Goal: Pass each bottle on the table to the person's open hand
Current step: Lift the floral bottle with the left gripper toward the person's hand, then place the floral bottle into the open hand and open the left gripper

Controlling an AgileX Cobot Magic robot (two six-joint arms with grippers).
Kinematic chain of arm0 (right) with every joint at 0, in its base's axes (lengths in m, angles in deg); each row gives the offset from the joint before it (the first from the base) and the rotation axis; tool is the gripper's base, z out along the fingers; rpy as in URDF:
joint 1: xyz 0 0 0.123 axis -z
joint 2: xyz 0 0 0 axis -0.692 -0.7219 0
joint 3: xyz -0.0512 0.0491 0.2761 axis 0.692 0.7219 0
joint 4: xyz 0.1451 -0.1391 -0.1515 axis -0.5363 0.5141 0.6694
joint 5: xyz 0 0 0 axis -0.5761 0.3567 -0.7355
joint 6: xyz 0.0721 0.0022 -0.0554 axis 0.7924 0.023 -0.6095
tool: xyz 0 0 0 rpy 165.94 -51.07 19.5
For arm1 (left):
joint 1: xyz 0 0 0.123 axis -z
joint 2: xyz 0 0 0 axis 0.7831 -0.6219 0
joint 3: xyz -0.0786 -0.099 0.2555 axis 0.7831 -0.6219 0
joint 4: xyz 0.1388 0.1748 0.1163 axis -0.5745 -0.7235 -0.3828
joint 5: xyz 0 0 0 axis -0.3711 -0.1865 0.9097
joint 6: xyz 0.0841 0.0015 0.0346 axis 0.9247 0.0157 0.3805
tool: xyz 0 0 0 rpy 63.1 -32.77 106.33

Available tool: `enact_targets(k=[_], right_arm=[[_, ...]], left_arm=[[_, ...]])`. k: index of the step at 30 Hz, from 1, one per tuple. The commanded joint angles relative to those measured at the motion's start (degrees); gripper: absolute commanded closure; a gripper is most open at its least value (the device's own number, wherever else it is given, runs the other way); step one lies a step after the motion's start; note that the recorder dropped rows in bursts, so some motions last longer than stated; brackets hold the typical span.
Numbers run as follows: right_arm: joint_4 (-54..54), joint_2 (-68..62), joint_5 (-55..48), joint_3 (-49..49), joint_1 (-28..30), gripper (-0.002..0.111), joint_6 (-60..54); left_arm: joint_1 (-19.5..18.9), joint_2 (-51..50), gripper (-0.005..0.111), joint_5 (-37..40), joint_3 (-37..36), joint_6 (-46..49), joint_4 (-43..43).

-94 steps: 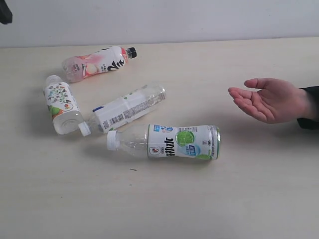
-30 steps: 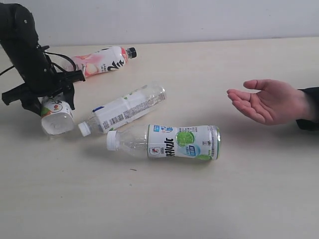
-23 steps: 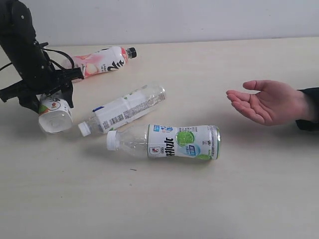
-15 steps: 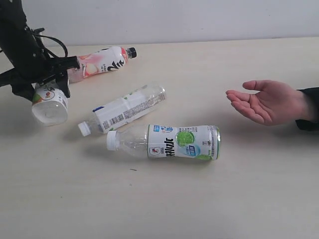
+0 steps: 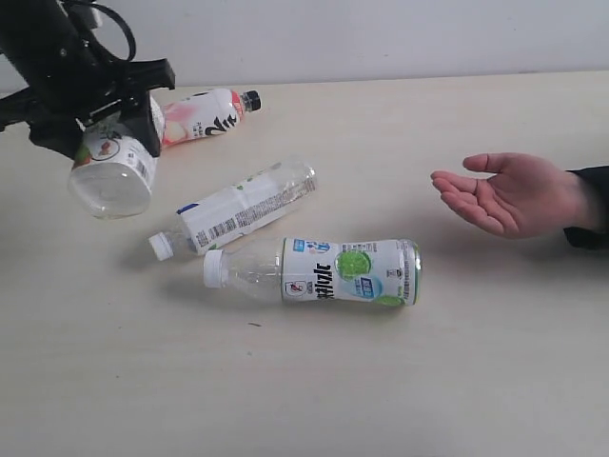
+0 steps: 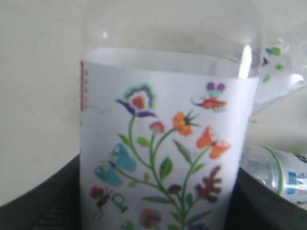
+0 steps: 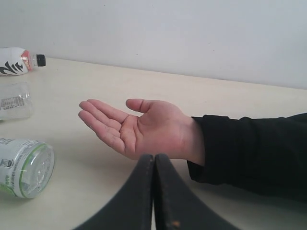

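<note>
The barcode bottle (image 5: 238, 209) and lime bottle (image 5: 333, 271) lie between the open hand (image 5: 514, 195) and your left claw (image 5: 105, 126), which grips the clear floral bottle (image 5: 112, 179); your right claw (image 7: 154, 191) is closed.

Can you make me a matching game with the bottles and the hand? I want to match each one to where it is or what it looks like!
Things:
1. floral bottle
2. pink-label bottle
3. lime bottle
4. person's hand

Places or states:
A. open, palm up, holding nothing
B. held up off the table by the left gripper
C. lying at the far side of the table, black cap
D. lying on the table, white cap, closest bottle to the hand

Pairs: 1-B, 2-C, 3-D, 4-A
</note>
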Motion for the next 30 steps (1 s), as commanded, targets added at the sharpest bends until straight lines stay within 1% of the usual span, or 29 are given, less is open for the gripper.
enact_targets(k=[1, 2, 6, 7, 8, 10, 12, 13, 14, 18, 21, 27, 30], right_arm=[[0.03, 0.36, 0.71, 0.26, 0.20, 0.108, -0.19], [0.03, 0.36, 0.71, 0.26, 0.20, 0.108, -0.19], [0.03, 0.36, 0.71, 0.26, 0.20, 0.108, -0.19], [0.03, 0.36, 0.71, 0.26, 0.20, 0.108, -0.19], [0.03, 0.36, 0.71, 0.26, 0.20, 0.108, -0.19], [0.03, 0.36, 0.71, 0.26, 0.20, 0.108, -0.19], [0.03, 0.36, 0.71, 0.26, 0.20, 0.108, -0.19], [0.03, 0.36, 0.71, 0.26, 0.20, 0.108, -0.19], [0.03, 0.36, 0.71, 0.26, 0.20, 0.108, -0.19], [0.03, 0.36, 0.71, 0.26, 0.20, 0.108, -0.19], [0.03, 0.36, 0.71, 0.26, 0.20, 0.108, -0.19], [0.03, 0.36, 0.71, 0.26, 0.20, 0.108, -0.19], [0.03, 0.36, 0.71, 0.26, 0.20, 0.108, -0.19]], left_arm=[[9.19, 0.74, 0.107, 2.85, 4.00, -5.26, 0.80], [13.40, 0.74, 0.107, 2.05, 5.86, -6.65, 0.80], [20.38, 0.74, 0.107, -1.25, 9.04, -11.44, 0.93], [23.21, 0.47, 0.107, -2.77, 10.66, -13.90, 1.73], [25.96, -0.27, 0.107, -4.67, 12.40, -13.53, 4.74], [28.55, -1.49, 0.107, -7.92, 14.15, -13.00, 8.18], [31.61, -4.20, 0.107, -15.23, 16.46, -12.90, 13.13], [32.02, -4.97, 0.107, -16.92, 17.03, -12.33, 14.60], [32.69, -7.02, 0.107, -20.56, 18.27, -11.69, 17.50], [33.69, -12.57, 0.107, -29.59, 19.45, -10.89, 19.89], [33.69, -15.86, 0.107, -33.29, 19.45, -11.00, 20.95], [33.69, -20.25, 0.107, -38.90, 19.45, -10.20, 27.70], [33.69, -21.79, 0.107, -40.84, 19.45, -9.12, 28.05]])
